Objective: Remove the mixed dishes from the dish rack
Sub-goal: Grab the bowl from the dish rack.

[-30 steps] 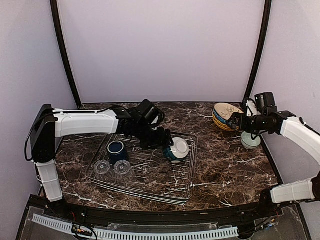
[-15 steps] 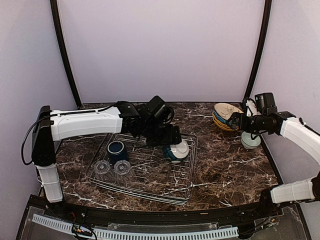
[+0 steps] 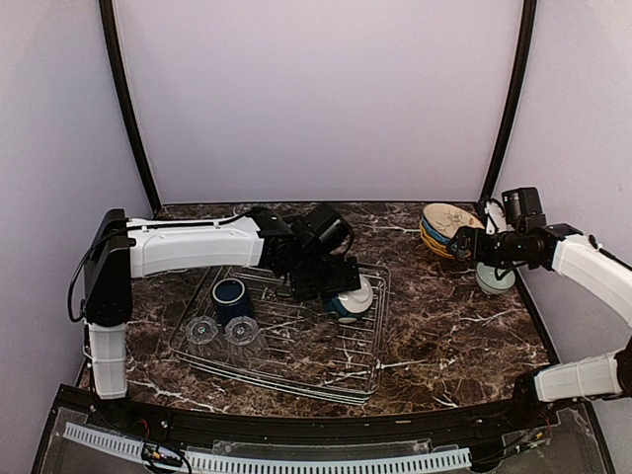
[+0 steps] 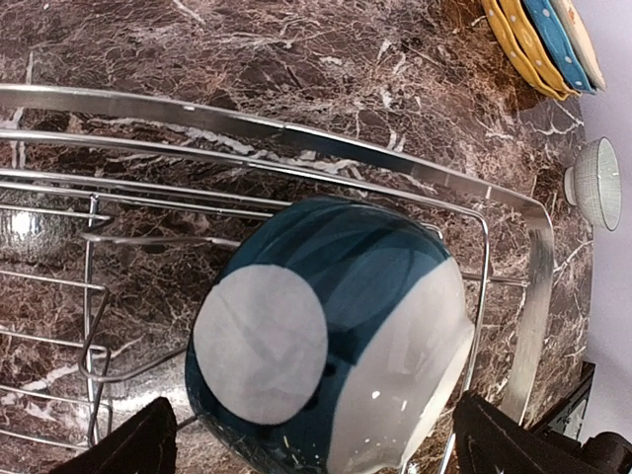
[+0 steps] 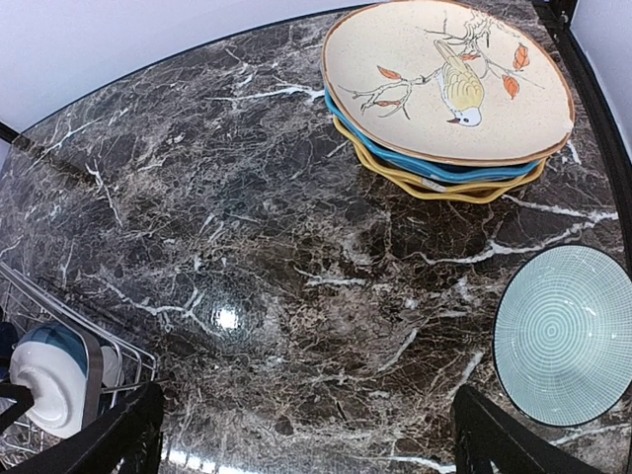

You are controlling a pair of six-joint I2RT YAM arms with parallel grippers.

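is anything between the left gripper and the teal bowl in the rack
Nothing visible does. The left gripper hangs over the teal bowl, jaws open either side of it. The wire rim of the dish rack runs beyond the bowl, not across the approach.

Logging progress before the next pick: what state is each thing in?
Teal bowl: tipped in dish rack.
Mug: upside down in rack.
Glasses: standing in rack.
Plates: stacked on table.
Pale bowl: upright on table.
Left end effector: open, straddling teal bowl.
Right end effector: open, empty.
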